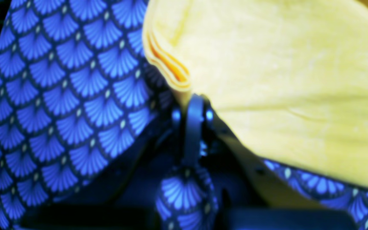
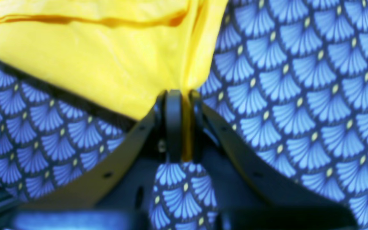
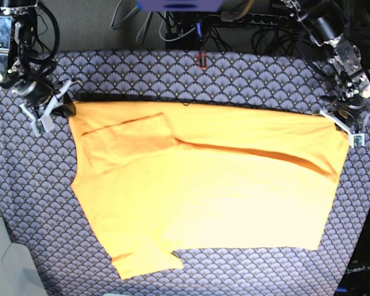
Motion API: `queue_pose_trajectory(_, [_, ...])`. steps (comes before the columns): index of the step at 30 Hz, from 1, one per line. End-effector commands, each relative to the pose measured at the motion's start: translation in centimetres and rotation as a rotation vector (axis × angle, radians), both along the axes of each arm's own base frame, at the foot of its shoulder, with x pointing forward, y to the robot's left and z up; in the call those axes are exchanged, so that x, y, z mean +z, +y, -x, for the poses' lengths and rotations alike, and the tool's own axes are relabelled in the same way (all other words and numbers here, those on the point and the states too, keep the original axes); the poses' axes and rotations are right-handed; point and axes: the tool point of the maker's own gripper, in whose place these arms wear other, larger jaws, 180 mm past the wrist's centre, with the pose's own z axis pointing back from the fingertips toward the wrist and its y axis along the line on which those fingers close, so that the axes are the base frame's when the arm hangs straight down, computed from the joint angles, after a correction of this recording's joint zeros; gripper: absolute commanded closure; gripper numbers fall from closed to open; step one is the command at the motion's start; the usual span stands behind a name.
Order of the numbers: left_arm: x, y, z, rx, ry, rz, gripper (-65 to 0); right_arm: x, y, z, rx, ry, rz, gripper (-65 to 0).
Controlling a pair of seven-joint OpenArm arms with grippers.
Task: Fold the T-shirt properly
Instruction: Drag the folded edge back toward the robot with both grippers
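Observation:
The yellow-orange T-shirt (image 3: 203,191) lies spread on the table, its far edge folded over into a long band. One sleeve (image 3: 129,139) is turned in at the upper left and another (image 3: 149,262) sticks out at the bottom. My left gripper (image 3: 344,126) is shut on the T-shirt's far right corner; in the left wrist view its fingers (image 1: 193,105) pinch layered cloth (image 1: 283,80). At the far left corner my right gripper (image 3: 65,111) is also shut on the T-shirt, and the right wrist view shows yellow fabric (image 2: 107,64) squeezed between its fingers (image 2: 174,105).
A blue-grey scallop-patterned cloth (image 3: 246,77) covers the table under the shirt. Cables and a small red part (image 3: 201,60) run along the back edge. A white surface (image 3: 0,246) borders the table's lower left, and dark equipment stands at the right edge.

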Motion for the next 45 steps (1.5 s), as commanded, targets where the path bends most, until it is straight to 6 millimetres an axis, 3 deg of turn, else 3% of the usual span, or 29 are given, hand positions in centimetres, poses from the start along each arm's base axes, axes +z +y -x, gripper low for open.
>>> queue_pose_trajectory(1, [0.5, 1.3, 0.5, 0.018, 0.019, -0.04, 0.0, 1.2, -0.8, -0.7, 0.0, -0.041, 0.018, 0.0])
queue_pose_trajectory(4, [-0.4, 1.0, 1.7, 0.017, 0.048, -0.034, 0.0, 1.4, -1.2, 0.6, 0.036, -0.057, 0.006, 0.0])
queue_pose_trajectory(10, [-2.7, -0.7, 4.2, 0.015, 0.101, 0.002, 0.0, 0.9, -3.7, 2.5, -0.054, -0.038, 0.013, 0.0])
queue_pose_trajectory(19, [-4.2, -3.3, 7.6, 0.014, 0.142, 0.033, 0.0, 0.2, -3.4, 4.4, -0.06, -0.025, -0.007, 0.0])
queue_pose_trajectory(32, [-5.4, -2.8, 12.3, 0.018, 0.229, 0.016, 0.0, -0.1, -3.3, 5.7, -0.062, -0.021, -0.018, 0.0])
queue_pose_trajectory(37, [-6.2, -4.9, 13.4, -0.086, 0.268, 0.07, 0.0, -0.2, -3.0, 6.5, -0.07, -0.027, -0.036, 0.0])
queue_pose_trajectory(45, [-6.6, -5.0, 15.4, -0.078, 0.287, 0.121, 0.0, -0.3, -2.8, 6.9, -0.077, -0.032, -0.048, 0.0])
